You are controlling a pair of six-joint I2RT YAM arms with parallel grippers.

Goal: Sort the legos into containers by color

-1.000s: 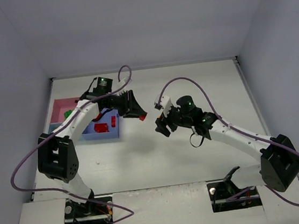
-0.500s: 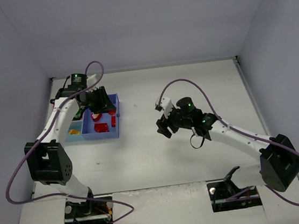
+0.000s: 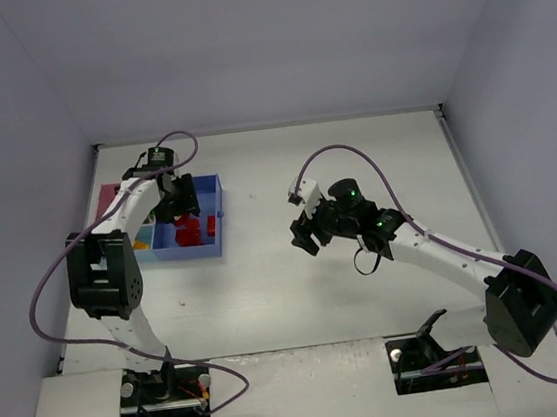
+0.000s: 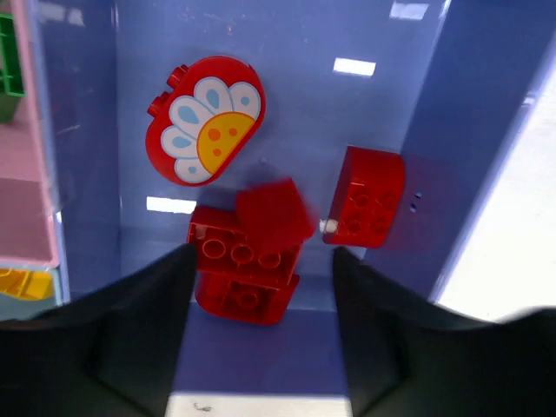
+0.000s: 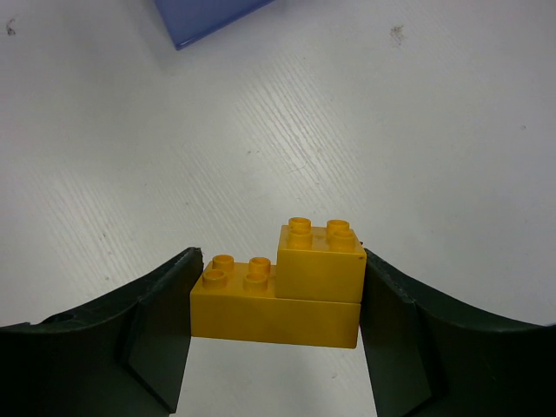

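Notably, a red lego [image 4: 206, 120] in the blue container [image 4: 347, 113] bears a daisy [image 4: 211, 129].

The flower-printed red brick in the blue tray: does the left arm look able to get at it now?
Probably yes. The left gripper hangs open right over the blue tray, and the flower brick lies flat with nothing on it, beside the other red bricks.
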